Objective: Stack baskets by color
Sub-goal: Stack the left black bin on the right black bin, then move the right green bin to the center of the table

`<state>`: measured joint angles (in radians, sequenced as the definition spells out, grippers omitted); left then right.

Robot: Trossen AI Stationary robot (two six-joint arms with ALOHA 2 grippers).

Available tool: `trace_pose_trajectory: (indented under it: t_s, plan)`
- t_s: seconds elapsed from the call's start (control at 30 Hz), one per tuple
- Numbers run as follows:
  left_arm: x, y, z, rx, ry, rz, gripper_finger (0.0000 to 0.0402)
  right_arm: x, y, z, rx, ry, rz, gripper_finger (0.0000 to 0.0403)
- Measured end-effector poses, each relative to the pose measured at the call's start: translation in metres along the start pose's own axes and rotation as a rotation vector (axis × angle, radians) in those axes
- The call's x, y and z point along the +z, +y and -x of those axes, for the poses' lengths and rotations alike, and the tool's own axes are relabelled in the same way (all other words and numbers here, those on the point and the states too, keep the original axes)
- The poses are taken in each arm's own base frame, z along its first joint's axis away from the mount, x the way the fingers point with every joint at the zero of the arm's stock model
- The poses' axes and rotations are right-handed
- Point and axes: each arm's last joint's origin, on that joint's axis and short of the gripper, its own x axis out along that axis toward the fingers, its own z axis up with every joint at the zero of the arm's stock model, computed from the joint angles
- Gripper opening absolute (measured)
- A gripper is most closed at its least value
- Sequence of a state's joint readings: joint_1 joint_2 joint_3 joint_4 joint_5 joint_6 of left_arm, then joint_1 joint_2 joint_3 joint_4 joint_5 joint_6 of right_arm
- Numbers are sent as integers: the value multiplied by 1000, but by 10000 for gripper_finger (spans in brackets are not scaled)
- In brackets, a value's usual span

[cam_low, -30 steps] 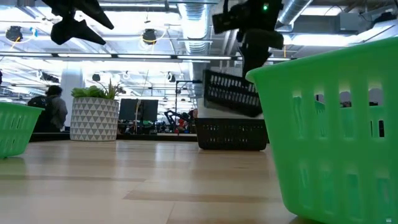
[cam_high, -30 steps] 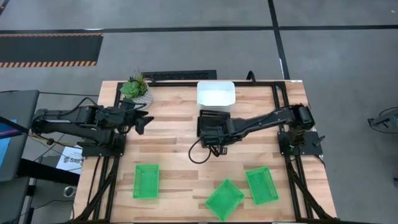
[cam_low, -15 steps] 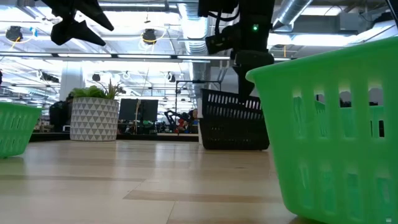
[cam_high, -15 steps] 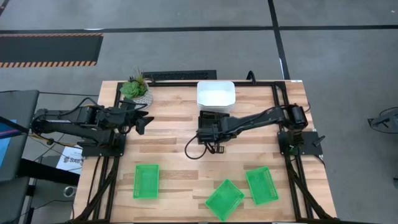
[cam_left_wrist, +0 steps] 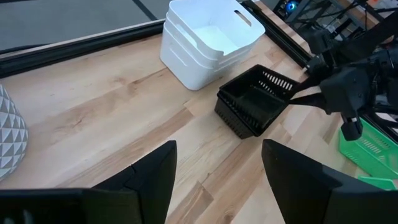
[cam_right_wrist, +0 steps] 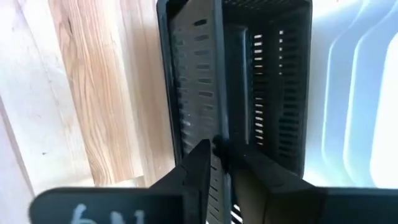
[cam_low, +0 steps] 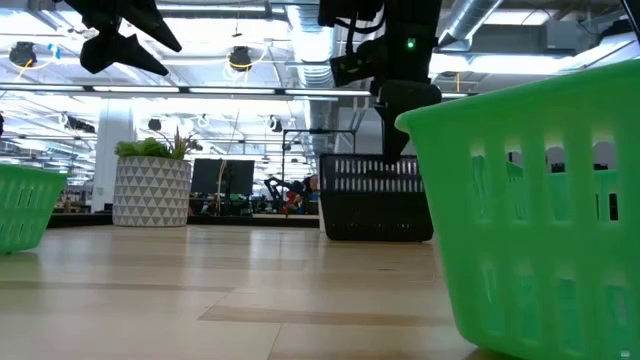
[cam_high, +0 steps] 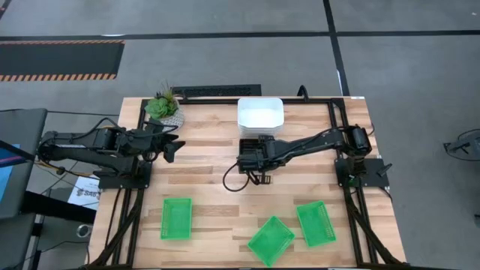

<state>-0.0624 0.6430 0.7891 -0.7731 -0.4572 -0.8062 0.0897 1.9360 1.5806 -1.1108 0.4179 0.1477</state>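
Note:
A stack of black mesh baskets (cam_high: pixel 253 144) stands at mid-table, just in front of the nested white baskets (cam_high: pixel 260 114). The top black basket (cam_low: pixel 375 178) sits tilted inside the ones below. My right gripper (cam_right_wrist: pixel 219 148) points steeply down at the stack's near side, slightly open. Its fingers stand on either side of the top basket's near wall. Three green baskets (cam_high: pixel 176 218), (cam_high: pixel 271 240), (cam_high: pixel 314 223) lie singly along the near edge. My left gripper (cam_left_wrist: pixel 217 168) hovers open and empty over the table's left side. My right gripper comes from above with one finger (cam_right_wrist: pixel 198 163) outside and one inside the top black basket's near wall (cam_right_wrist: pixel 217 134). I cannot tell whether either finger touches the wall. The basket rests tilted in the stack.
A potted plant (cam_high: pixel 163 107) stands at the far left corner. A dark frame rail (cam_high: pixel 225 98) runs along the table's far edge. Bare wood lies between the black stack and the green baskets.
My right gripper has come down and a little toward the far edge with the black basket. A second ago the basket hung tilted above the stack. It then sank in slanted, and still sits slanted inside the stack.

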Motion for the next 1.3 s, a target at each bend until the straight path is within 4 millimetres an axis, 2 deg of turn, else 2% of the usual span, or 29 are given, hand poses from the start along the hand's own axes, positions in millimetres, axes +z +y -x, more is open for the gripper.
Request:
trace_pose_trajectory:
  t_s: [0.17, 0.23, 0.37, 0.47, 0.57, 0.63, 0.77, 0.9, 1.0, 1.13, 1.3]
  plan:
    - [0, 0, 0, 0, 1, 0, 224, -1, -3, 6, -2, 6, 16, 119]
    - [0, 0, 0, 0, 1, 0, 224, 1, -3, 16, -2, -1, 30, 129]
    - [0, 0, 0, 0, 2, 0, 224, 4, -6, 57, 12, -66, 15, 140]
    - [0, 0, 0, 1, 4, -1, 224, -2, -10, 89, 18, -136, -56, 141]
    - [0, 0, 0, 1, 4, -1, 224, -9, -12, 108, -12, -221, -161, 133]
    - [0, 0, 0, 1, 5, -4, 224, -11, -10, 108, -62, -258, -215, 124]
    - [0, 0, 0, 0, 5, -9, 224, -16, 1, 92, -99, -231, -205, 110]
    - [-1, 0, 0, -7, 20, -13, 224, -31, 19, 85, -50, -137, -222, 103]
    - [-2, 0, 0, -14, 34, -15, 224, -51, 37, 99, 13, -51, -322, 103]
    - [-2, 1, 0, -4, 38, -20, 224, -79, 74, 118, 37, 22, -508, 110]
    - [-2, 1, 0, -4, 37, -31, 224, -109, 121, 134, 60, 12, -685, 148]
